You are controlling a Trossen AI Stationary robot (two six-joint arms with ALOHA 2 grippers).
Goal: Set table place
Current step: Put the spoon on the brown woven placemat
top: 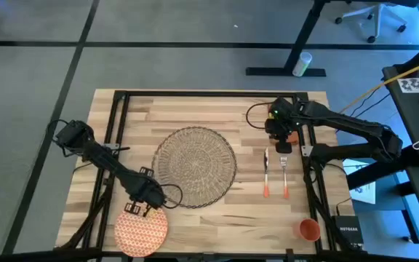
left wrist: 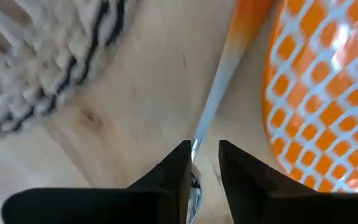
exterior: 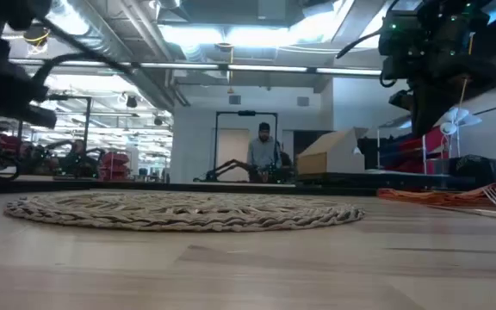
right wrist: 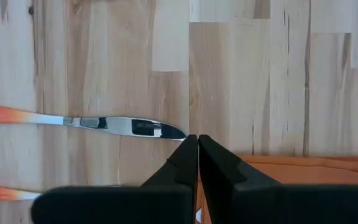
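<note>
A round woven placemat (top: pixel 195 166) lies mid-table. The orange patterned plate (top: pixel 141 231) sits at the near-left edge. Over the plate's far rim, my left gripper (top: pixel 142 200) is open around the orange-handled spoon (left wrist: pixel 219 81). The knife (top: pixel 265 173) and fork (top: pixel 284 175) lie side by side to the right of the mat. The orange cup (top: pixel 309 229) stands near the front right corner. My right gripper (right wrist: pixel 197 140) hangs shut and empty just beyond the knife's blade tip (right wrist: pixel 166 130). An orange strip (right wrist: pixel 291 163), possibly the napkin, shows beside it. My left gripper has the spoon's metal neck and bowl end (left wrist: pixel 194 177) between its two fingers. The orange handle (left wrist: pixel 247 18) points away from the fingers, along them and past the plate's rim (left wrist: pixel 291 112). The fingers themselves hide part of the bowl.
Bare wood lies between the mat and the cutlery and along the far edge. The black table frame (top: pixel 122 98) runs along the sides. In the low view a person (exterior: pixel 263 155) sits far behind the table.
</note>
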